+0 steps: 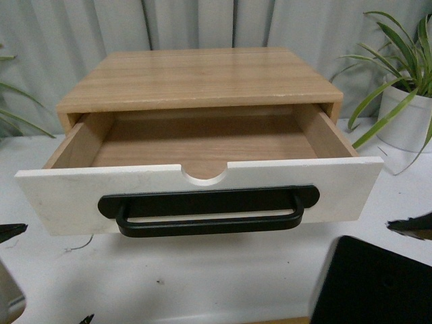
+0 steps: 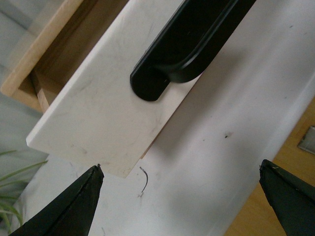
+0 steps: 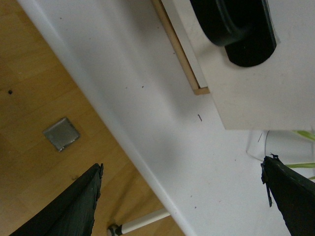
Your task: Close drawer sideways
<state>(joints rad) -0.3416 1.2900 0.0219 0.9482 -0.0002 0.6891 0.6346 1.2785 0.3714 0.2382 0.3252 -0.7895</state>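
Drawer (image 1: pixel 202 142): pulled out of the wooden cabinet (image 1: pixel 202 77) on the white bench (image 1: pixel 202 277).
Left gripper (image 2: pixel 181 196): jaws spread, holding nothing, near the front panel's corner.
Right gripper (image 3: pixel 182 196): jaws apart, apparently empty.

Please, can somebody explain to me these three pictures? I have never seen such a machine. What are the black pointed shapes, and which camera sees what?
This is a robot with two arms. The front view looks out from its body at a wooden cabinet on a white table. Its drawer, white-fronted with a black handle, is pulled open and looks empty. A potted plant stands to the right. The other two pictures come from cameras on the wrists. The black pointed shapes are each arm's jaws: the left gripper near one drawer corner, the right gripper near the other. Both stand wide open and hold nothing.
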